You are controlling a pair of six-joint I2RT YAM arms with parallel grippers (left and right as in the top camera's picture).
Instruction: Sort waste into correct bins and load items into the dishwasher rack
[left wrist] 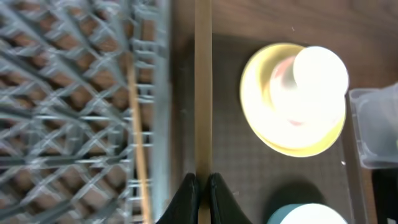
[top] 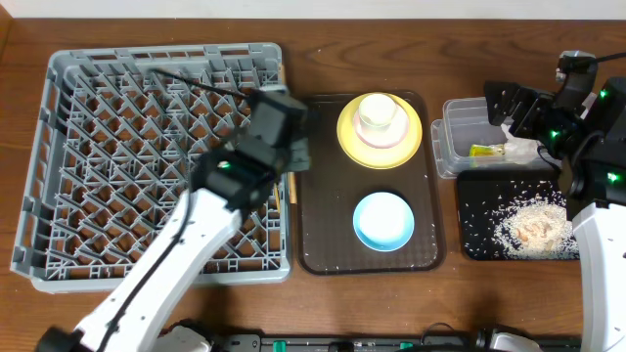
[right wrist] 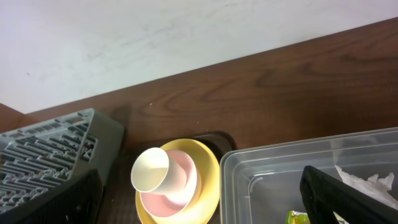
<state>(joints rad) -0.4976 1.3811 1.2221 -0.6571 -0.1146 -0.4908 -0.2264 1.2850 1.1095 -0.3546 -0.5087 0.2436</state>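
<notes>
My left gripper (left wrist: 203,182) pinches this thin, light, slippery chopstick (left wrist: 203,81) near its middle, so it'll likely swivel.

Colours across the dark-brown wooden table (top: 440,49)
Rack (top: 147,156) grey, criss-cross lattice; serving tray (top: 323,230) dark brown; plate (top: 413,137) yellow; cup (top: 380,112) cream; bowl (top: 382,220) light blue; chopstick (left wrist: 203,93) pale wood; bin tray (top: 474,191) black, speckled with whitish rice (top: 533,227)
</notes>
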